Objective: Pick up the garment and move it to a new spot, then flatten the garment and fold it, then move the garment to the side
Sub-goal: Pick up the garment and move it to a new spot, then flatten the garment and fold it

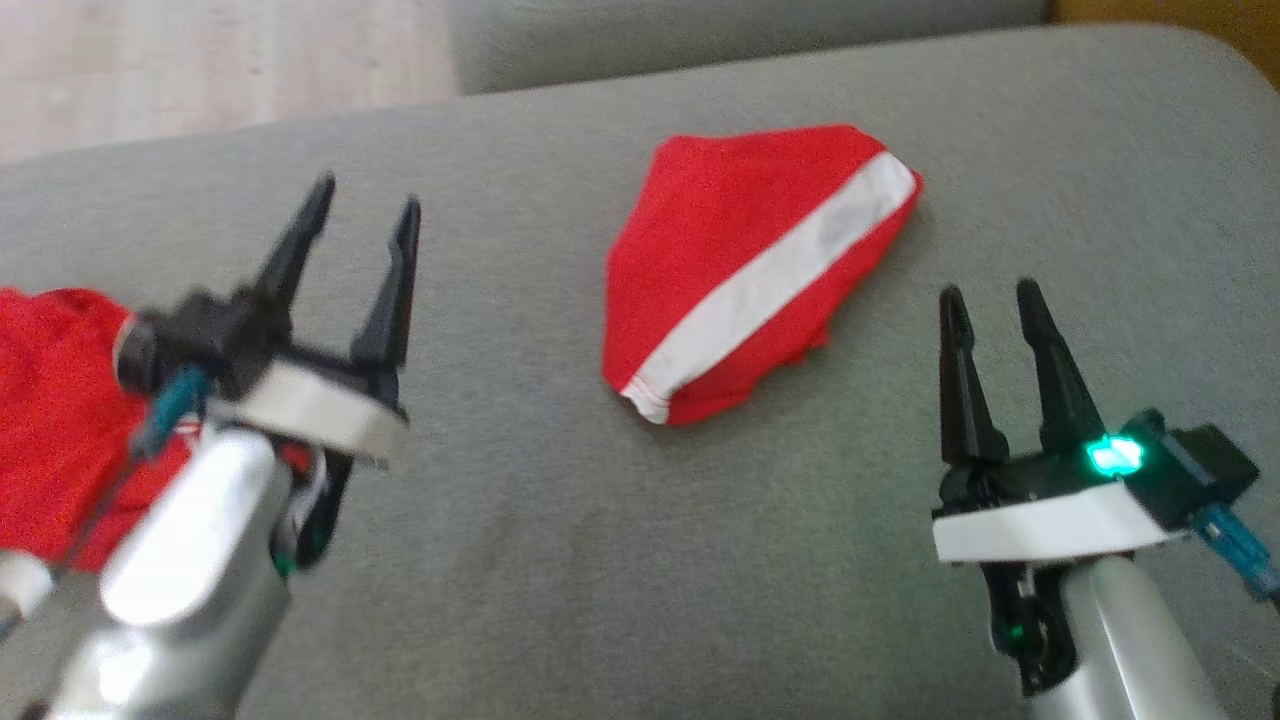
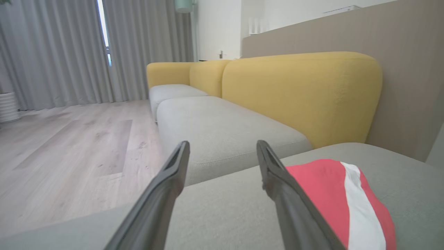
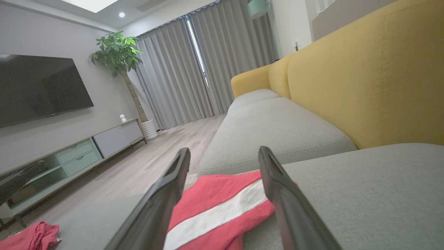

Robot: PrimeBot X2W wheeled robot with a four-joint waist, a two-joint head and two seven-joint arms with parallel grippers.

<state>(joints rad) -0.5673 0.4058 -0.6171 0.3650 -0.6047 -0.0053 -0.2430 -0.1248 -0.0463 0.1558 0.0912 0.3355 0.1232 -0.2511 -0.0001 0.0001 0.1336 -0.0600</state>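
A folded red garment with a white stripe lies on the grey seat cushion, a little right of centre. It also shows low right in the left wrist view as the garment, and between my right fingers as the garment. My left gripper hovers open to its left with nothing between the fingers. My right gripper stands open just right of and below the garment, apart from it. A second red cloth lies bunched at the far left, partly hidden by my left arm.
The cushion's far edge drops to a pale wooden floor. A second grey seat with yellow backrests stands beyond. A TV cabinet, a potted plant and grey curtains line the room.
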